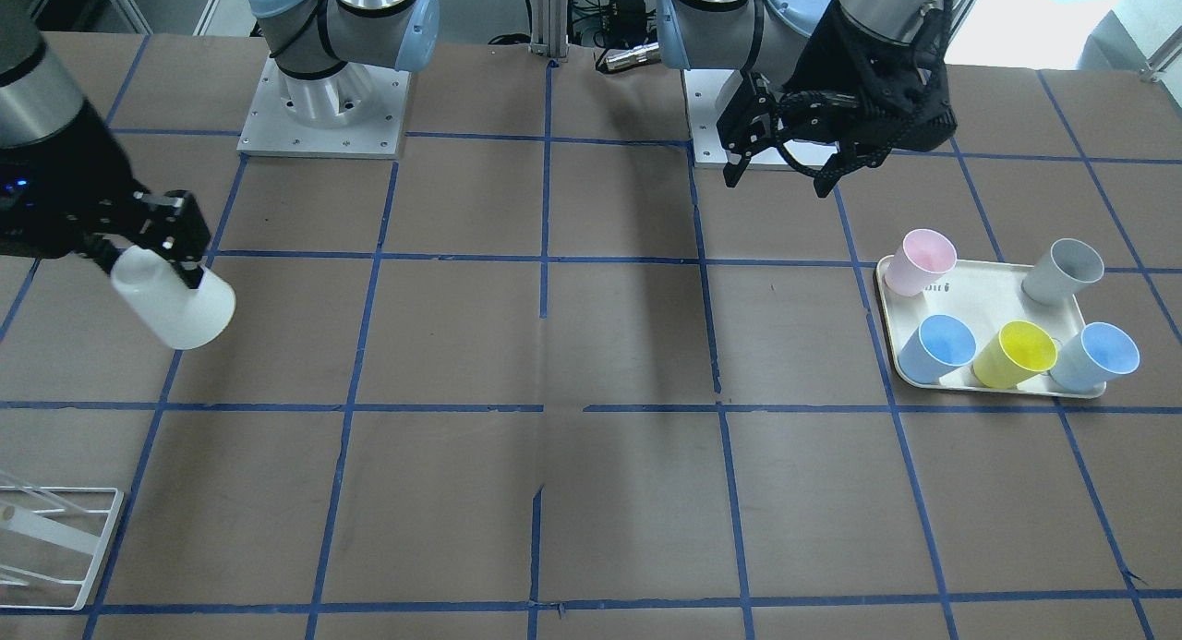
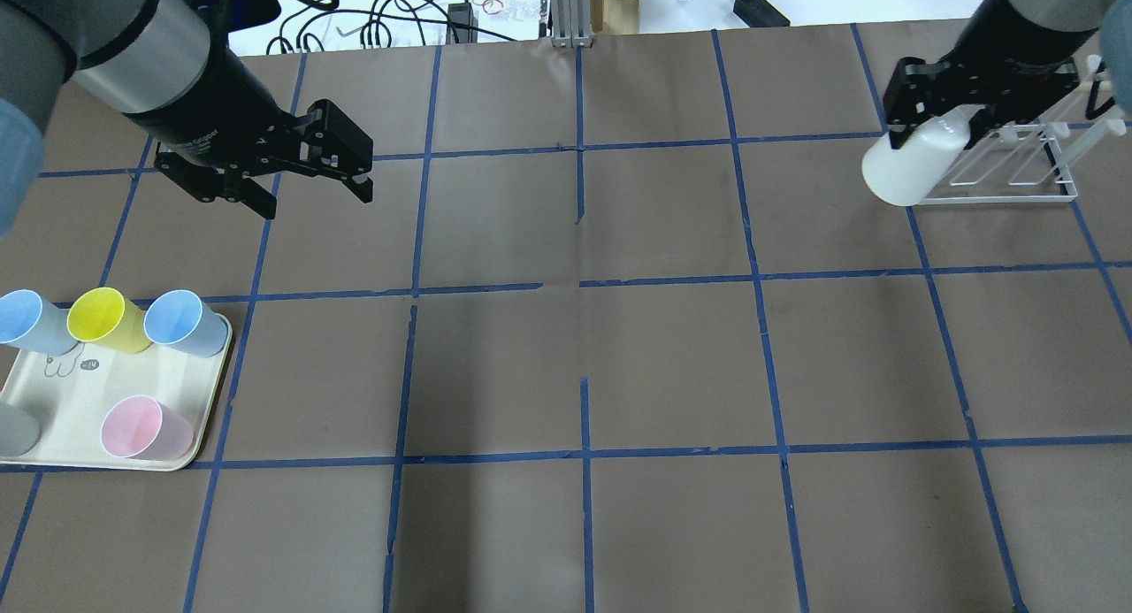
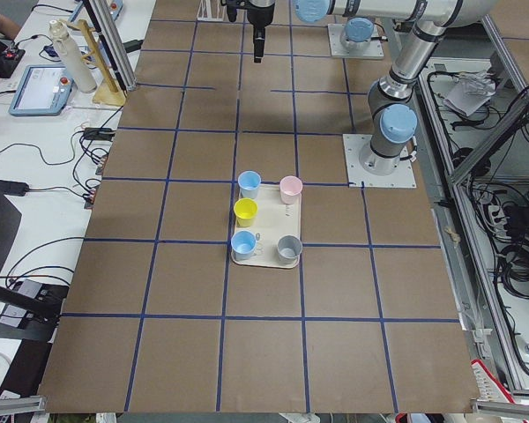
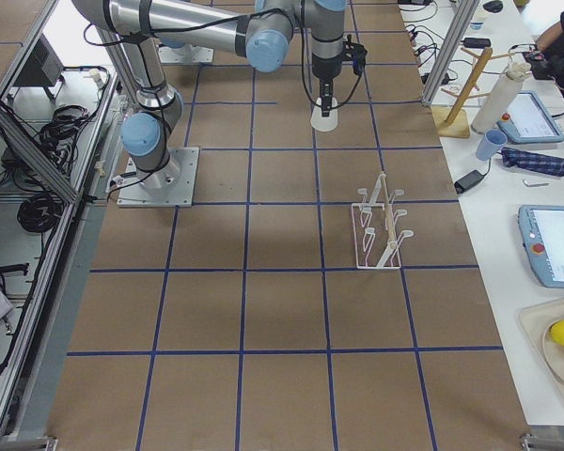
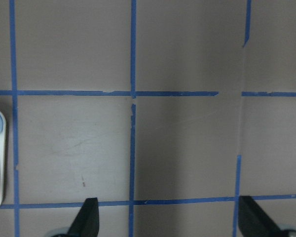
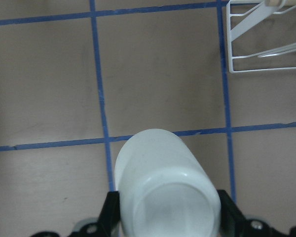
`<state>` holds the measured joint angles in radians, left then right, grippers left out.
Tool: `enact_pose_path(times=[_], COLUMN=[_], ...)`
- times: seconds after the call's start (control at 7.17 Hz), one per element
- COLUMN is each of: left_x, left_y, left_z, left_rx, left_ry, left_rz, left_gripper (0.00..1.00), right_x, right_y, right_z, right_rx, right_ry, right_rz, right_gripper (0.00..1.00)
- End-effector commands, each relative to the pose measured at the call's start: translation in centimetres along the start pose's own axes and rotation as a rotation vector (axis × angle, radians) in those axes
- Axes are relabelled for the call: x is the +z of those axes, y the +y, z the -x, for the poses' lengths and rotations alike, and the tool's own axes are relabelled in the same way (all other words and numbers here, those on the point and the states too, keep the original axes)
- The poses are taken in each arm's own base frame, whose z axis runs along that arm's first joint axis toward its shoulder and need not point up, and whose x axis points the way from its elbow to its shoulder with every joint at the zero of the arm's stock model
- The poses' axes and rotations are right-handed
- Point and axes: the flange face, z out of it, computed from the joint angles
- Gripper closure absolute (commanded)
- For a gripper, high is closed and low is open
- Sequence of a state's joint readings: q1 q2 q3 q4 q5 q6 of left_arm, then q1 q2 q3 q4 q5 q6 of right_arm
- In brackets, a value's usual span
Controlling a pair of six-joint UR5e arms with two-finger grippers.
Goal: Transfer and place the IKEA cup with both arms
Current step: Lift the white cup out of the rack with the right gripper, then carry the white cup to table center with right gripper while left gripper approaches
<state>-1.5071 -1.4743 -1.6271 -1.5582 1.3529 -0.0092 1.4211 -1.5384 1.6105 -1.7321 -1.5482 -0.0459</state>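
The off-white tapered plastic cup point(image 2: 902, 172) hangs mouth-down over the table's right end, clamped in the right gripper point(image 2: 937, 135), near the white wire rack point(image 2: 1008, 200) at the far edge. The left gripper point(image 2: 314, 199) hangs spread and empty. The hand-over has yet to happen and placing comes after it.
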Motion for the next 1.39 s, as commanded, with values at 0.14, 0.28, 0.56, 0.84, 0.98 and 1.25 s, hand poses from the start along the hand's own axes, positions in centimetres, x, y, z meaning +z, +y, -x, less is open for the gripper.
enact_pose_path(times=[0.14, 0.28, 0.56, 0.84, 0.98, 1.25], left_x=[-1.6, -1.8, -1.1, 2.1, 4.6, 7.3], left_y=[-1.1, -0.9, 0.1, 1.9, 2.3, 2.5], left_z=[9.2, 12.2, 20.2, 24.5, 23.6, 15.2], left_rx=[-0.085, -0.103, -0.117, -0.160, -0.209, -0.142], left_ry=[0.252, 0.363, 0.520, 0.785, 0.919, 1.014], left_rz=[0.043, 0.055, 0.072, 0.082, 0.087, 0.186], left_gripper=[0.00, 0.00, 0.00, 0.00, 0.00, 0.00], right_x=[-0.9, -2.5, -3.5, -4.1, -2.9, 1.0], right_y=[5.6, 7.3, 8.2, 8.5, 8.8, 8.3], right_z=[11.2, 12.1, 14.9, 16.7, 17.4, 15.2], right_rx=[0.061, 0.114, 0.183, 0.228, 0.260, 0.385], right_ry=[-0.043, -0.144, -0.427, -0.701, -0.845, -1.113], right_rz=[0.057, 0.092, 0.193, 0.308, 0.385, 0.488], right_gripper=[0.91, 0.92, 0.95, 0.97, 1.00, 1.00])
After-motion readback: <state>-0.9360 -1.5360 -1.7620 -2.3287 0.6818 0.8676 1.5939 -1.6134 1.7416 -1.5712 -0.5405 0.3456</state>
